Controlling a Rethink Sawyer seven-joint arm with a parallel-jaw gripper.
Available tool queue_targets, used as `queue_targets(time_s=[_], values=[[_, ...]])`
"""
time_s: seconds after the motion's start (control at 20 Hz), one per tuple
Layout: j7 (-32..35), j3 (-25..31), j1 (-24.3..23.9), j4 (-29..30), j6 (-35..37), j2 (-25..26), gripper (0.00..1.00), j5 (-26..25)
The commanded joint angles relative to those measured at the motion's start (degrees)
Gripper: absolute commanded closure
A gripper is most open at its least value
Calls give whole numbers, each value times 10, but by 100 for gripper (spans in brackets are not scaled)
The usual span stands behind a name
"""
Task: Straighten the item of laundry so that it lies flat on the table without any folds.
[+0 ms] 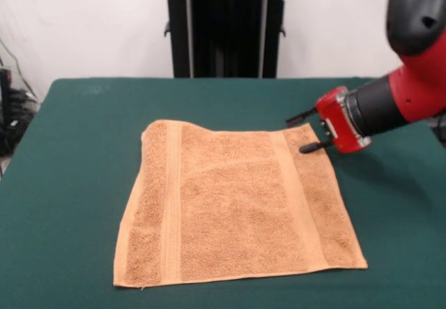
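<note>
While the table fills about the lower two-thirds of the front view, its dark green cloth shows bare on every side of the towel: a wide strip toward the far edge, broad room at the picture's left, and somewhat less at the picture's right, where the arm reaches in. The near edge of the table is cut by the bottom of the picture, and only a narrow band of green lies between it and the towel's near hem.

The towel is orange-tan terry cloth, roughly square, and it lies spread out near the middle of the table. Two flat woven bands run from its far side to its near side, one close to the picture's left edge of the cloth and one close to the right. The surface looks mostly flat. A faint crease crosses the far part, and the far left corner seems slightly rolled or raised.

The red and black arm comes in from the upper right, slanting down toward the towel. Its gripper points toward the far right corner of the towel. The two black fingers stand apart, so the gripper is released and holds nothing. The lower finger is over or touching the corner; I cannot tell which.
</note>
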Motion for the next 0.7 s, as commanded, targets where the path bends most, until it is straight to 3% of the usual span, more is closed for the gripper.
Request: queue_targets(time_s=[0.05, 0.5, 0.7], values=[[206, 59, 13, -170, 38, 97, 0, 57], [194, 88, 12, -142, 13, 72, 0, 36], [164, 169, 7, -58, -120, 25, 0, 67]])
